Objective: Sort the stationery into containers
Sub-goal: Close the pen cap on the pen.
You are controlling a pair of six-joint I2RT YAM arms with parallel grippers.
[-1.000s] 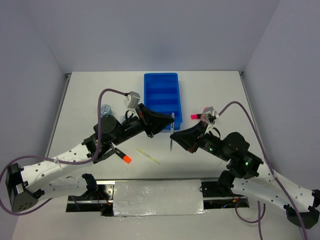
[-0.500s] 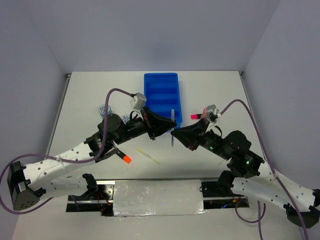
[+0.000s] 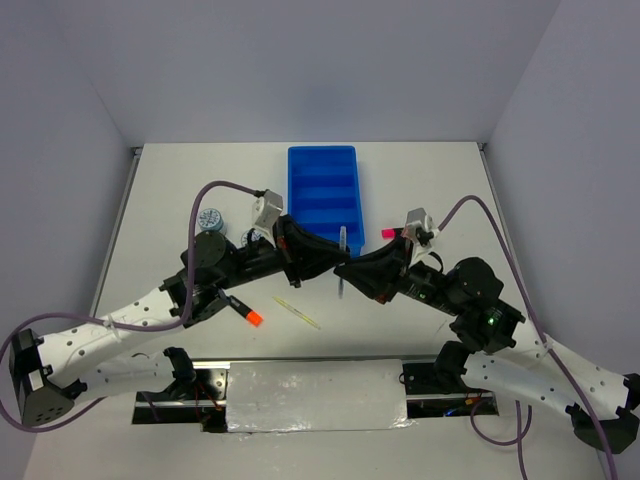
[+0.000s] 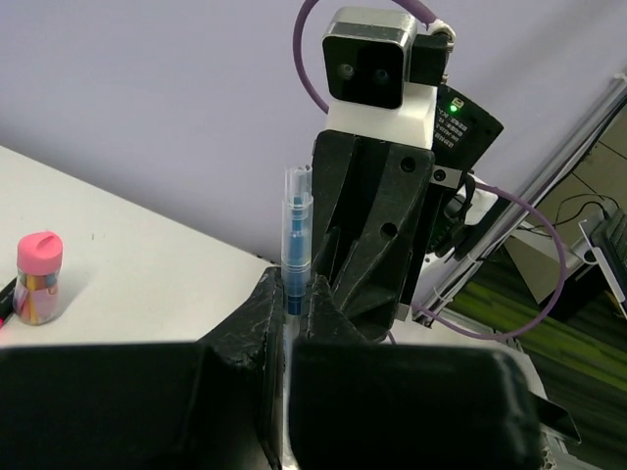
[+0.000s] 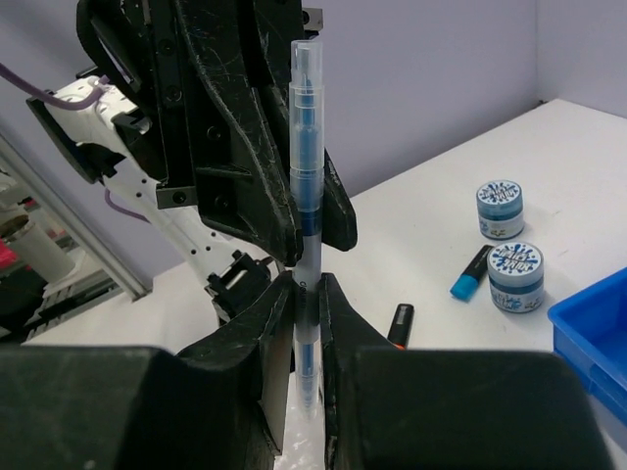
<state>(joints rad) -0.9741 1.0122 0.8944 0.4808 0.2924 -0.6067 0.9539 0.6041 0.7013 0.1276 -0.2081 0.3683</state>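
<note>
A clear pen with blue ink stands upright between both grippers, in front of the blue four-compartment tray. My left gripper is shut on the pen, as the left wrist view shows. My right gripper is shut on the same pen lower down. Two patterned-lid tubs, a blue-ended marker and an orange-ended marker lie on the table to the left. A pink cylinder lies to the right of the tray.
A thin pale stick lies on the table near the front, below the grippers. One tub shows left of the left arm. Grey walls close the table on three sides. The arm bases and a foil-covered bar line the near edge.
The two grippers have drawn together tip to tip around the upright pen. The left gripper has shifted a little toward the near side; the pen has stayed near the tray's front right corner.
</note>
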